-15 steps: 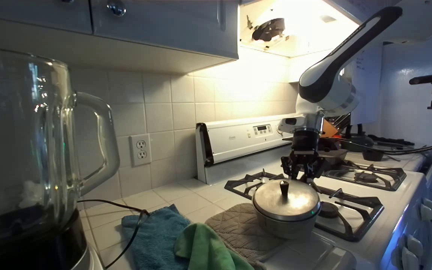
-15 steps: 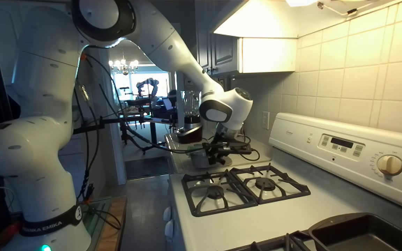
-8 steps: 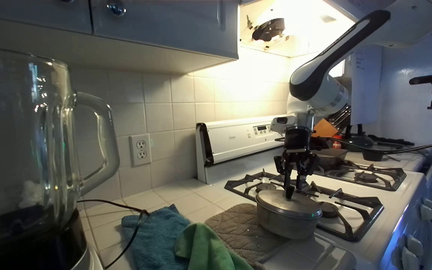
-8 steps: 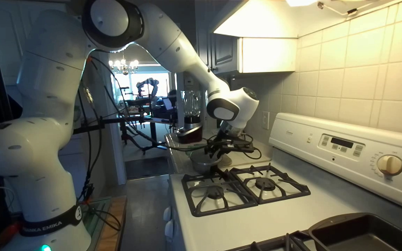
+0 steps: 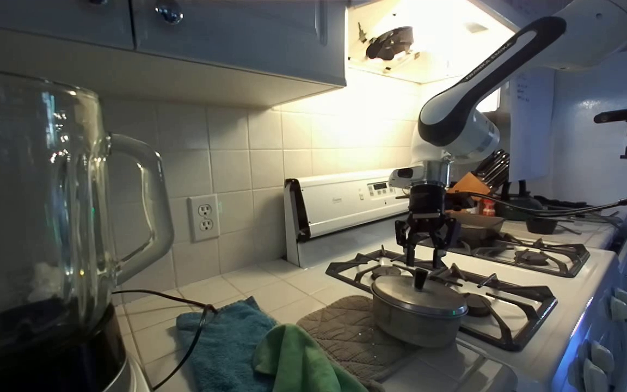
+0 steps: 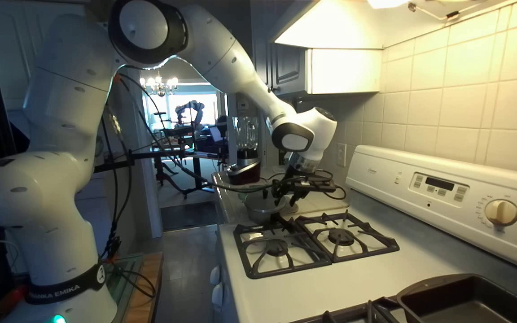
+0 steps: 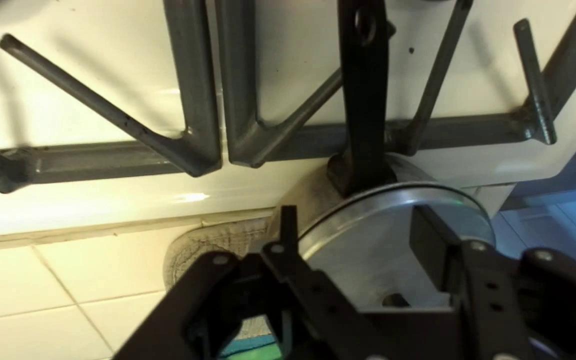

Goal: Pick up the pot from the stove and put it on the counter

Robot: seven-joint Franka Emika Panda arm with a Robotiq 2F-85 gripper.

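In an exterior view, one pot point(image 5: 417, 324) is seen upright on the counter point(image 5: 253, 280), topped by one lid point(image 5: 400, 291) with one knob point(image 5: 420, 280). It is set just beside the stove point(image 5: 340, 204), at one mat point(image 5: 349, 332); how far the mat runs beneath it cannot be told. One blue towel point(image 5: 223, 337) and one green towel point(image 5: 298, 359), two in all, are laid by the mat. One blender point(image 5: 36, 228) and one outlet point(image 5: 203, 218) are shown. One gripper point(image 5: 424, 260) is held above the stove, near the knob.

In an exterior view, one arm point(image 6: 222, 56) is shown. Two whole grates point(image 6: 305, 251) are counted, with part of a third at the lower edge, near one pan point(image 6: 458, 294). The pot is partly covered by the gripper.

In the wrist view, two fingers point(image 7: 289, 227) are counted. The jaws are parted about halfway, with only air between them. One handle point(image 7: 365, 100) is extended from the pot over a grate.
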